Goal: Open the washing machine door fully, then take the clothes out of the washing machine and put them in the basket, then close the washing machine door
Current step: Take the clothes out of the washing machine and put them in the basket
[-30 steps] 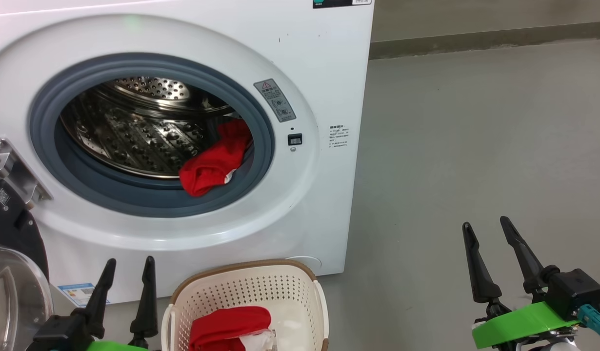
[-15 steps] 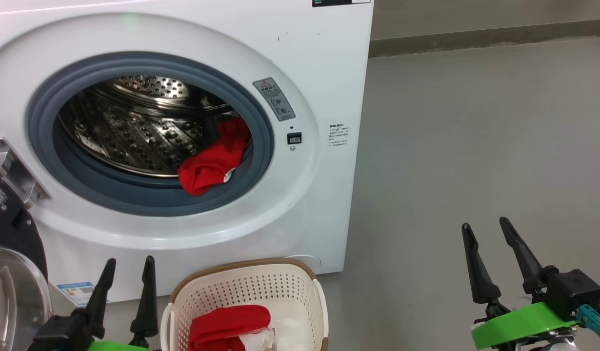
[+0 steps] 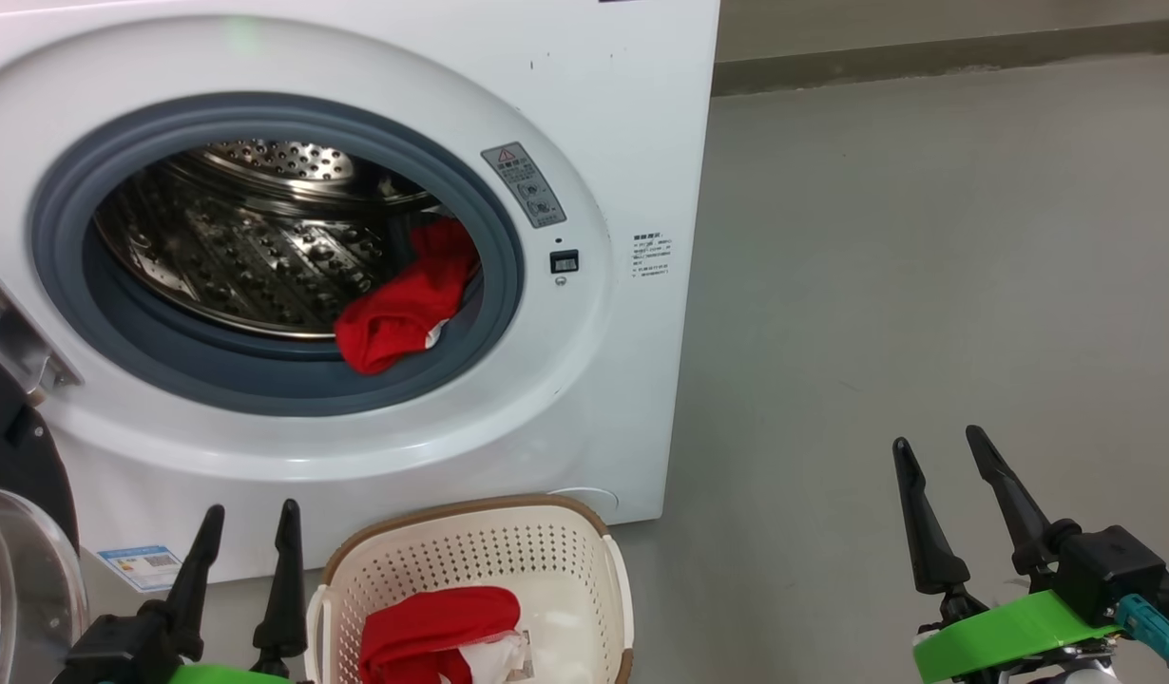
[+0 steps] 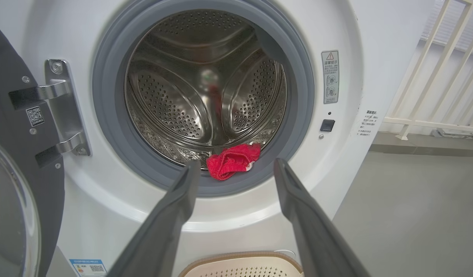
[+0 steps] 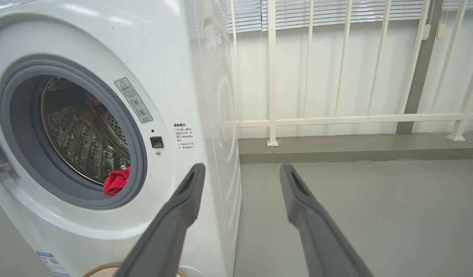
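Red clothes [image 3: 394, 313] lie in the washing machine [image 3: 622, 114] — left gripper [image 3: 251, 511], right gripper [image 3: 937, 439] jaws spread, empty.

clothes [image 3: 399, 309] in drum [image 3: 223, 256] and basket [image 3: 470, 560]; basket before washing machine [image 3: 603, 95]

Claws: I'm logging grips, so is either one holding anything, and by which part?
Nothing is held. The left claw and right claw both stand open and empty; one red garment lies at the mouth of the drum, a second garment in the basket.
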`<state>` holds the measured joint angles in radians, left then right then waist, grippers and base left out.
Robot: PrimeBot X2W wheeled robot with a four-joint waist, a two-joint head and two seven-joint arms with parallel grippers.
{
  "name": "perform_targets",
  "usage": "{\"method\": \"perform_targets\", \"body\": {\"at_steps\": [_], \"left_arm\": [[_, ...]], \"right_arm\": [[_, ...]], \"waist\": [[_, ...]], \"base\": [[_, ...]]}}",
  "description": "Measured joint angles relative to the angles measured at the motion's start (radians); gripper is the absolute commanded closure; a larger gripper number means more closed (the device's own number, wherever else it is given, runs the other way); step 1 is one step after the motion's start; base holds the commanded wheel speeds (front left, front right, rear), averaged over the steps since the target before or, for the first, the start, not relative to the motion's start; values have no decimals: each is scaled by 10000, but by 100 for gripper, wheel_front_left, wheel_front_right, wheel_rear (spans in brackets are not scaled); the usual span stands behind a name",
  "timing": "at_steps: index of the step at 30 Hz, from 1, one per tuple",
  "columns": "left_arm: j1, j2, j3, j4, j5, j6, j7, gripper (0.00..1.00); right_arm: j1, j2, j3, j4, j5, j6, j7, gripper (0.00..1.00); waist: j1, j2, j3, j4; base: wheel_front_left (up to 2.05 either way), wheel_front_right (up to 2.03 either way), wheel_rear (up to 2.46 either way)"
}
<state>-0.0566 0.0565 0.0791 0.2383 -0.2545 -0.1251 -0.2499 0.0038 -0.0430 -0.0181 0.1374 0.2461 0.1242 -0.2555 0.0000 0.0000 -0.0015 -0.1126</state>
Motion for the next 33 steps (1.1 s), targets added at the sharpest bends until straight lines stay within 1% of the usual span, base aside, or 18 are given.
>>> {"method": "perform_targets", "body": {"at_steps": [6,14,22,29,33], "left_arm": [[-126,27,-52,54,-4,0,0,0],[-1316,558,-255,337,-284,0,0,0],[-3177,1290,-746,755,-1003,0,-35,0],[-5120,1764,-1195,1645,-1822,-2,-40,0],[-6152,2057,-1360,2265,-2046,-2,-42,0]], "right_arm": [[0,2,94,-56,0,0,0,0],[-113,4,416,-190,63,0,0,0],[-775,2,704,-435,75,0,0,0],[-1322,-2,957,-489,90,0,0,0],[-1599,-6,1058,-581,105,0,0,0]], "waist": [[0,0,204,-30],[0,0,923,0],[-1,0,2022,68],[-1,0,3065,68],[-1,1,3596,0]], "base": [[0,0,0],[0,0,0],[0,0,0],[0,0,0],[0,0,0]]}}
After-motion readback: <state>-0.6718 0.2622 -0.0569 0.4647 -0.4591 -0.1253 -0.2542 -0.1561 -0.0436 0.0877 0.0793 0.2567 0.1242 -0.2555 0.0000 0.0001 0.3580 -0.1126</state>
